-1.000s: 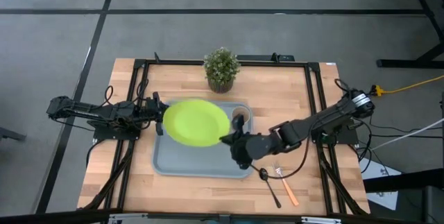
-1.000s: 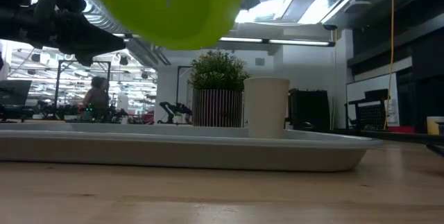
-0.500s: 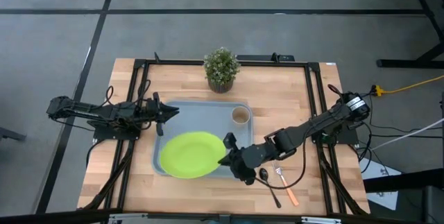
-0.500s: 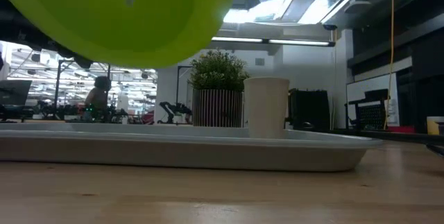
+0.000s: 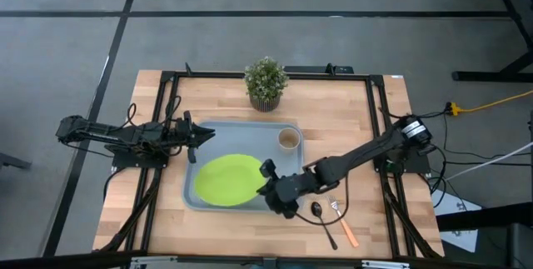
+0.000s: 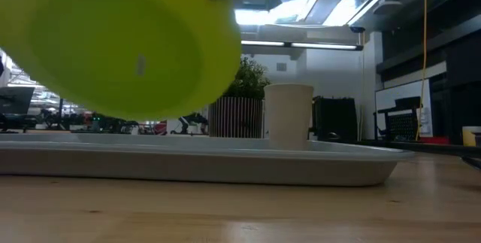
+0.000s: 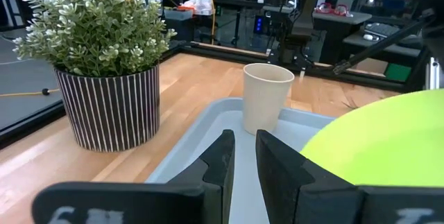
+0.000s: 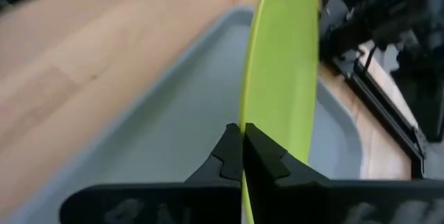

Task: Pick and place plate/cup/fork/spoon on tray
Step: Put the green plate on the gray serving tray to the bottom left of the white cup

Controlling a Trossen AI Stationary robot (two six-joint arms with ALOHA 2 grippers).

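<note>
On the left, the left claw [image 5: 202,135] waits at the tray's [image 5: 241,132] left rim, its fingers [image 7: 220,160] nearly together and holding nothing. The plate [image 5: 227,180] is held over the tray's front half, its right edge pinched in the right claw [image 5: 266,182], whose fingers [image 8: 229,156] are clamped on the rim. The cup [image 5: 289,139] stands upright in the tray's far right corner, clear of the plate. A potted plant [image 5: 266,82] sits on the surface behind the tray. Right of the tray's front corner, beneath the right arm, lie the spoon [image 5: 322,219] and, beside it, the fork [image 5: 342,223]
</note>
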